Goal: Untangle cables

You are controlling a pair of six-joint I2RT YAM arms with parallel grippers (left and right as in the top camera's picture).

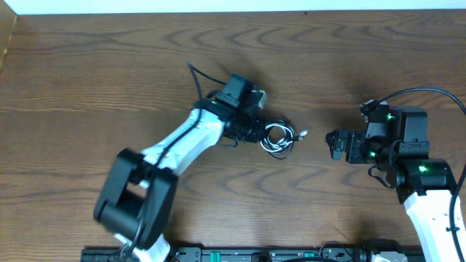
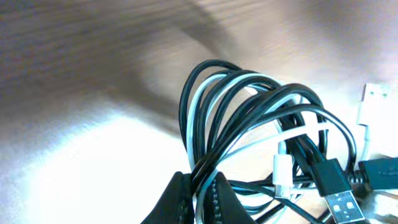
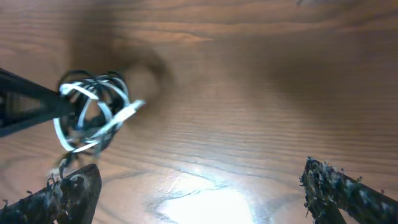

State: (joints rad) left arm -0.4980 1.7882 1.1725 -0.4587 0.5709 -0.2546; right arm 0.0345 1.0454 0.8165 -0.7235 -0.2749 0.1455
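The cables (image 1: 277, 137) are a small coiled bundle of thin black and white cords with plug ends, held up above the table's middle. My left gripper (image 1: 255, 131) is at the bundle's left side. In the left wrist view its jaws (image 2: 200, 194) are shut on several black and white strands of the cables (image 2: 249, 118), and USB plugs (image 2: 339, 190) hang to the right. My right gripper (image 1: 336, 143) is open and empty, a short way right of the bundle. In the right wrist view its fingers (image 3: 199, 193) are spread wide, with the cables (image 3: 93, 112) ahead at the left.
The wooden table (image 1: 109, 65) stretches around the arms. A white plug tip (image 1: 303, 134) sticks out of the bundle toward the right gripper. A thick black arm wire (image 1: 198, 80) runs behind the left wrist.
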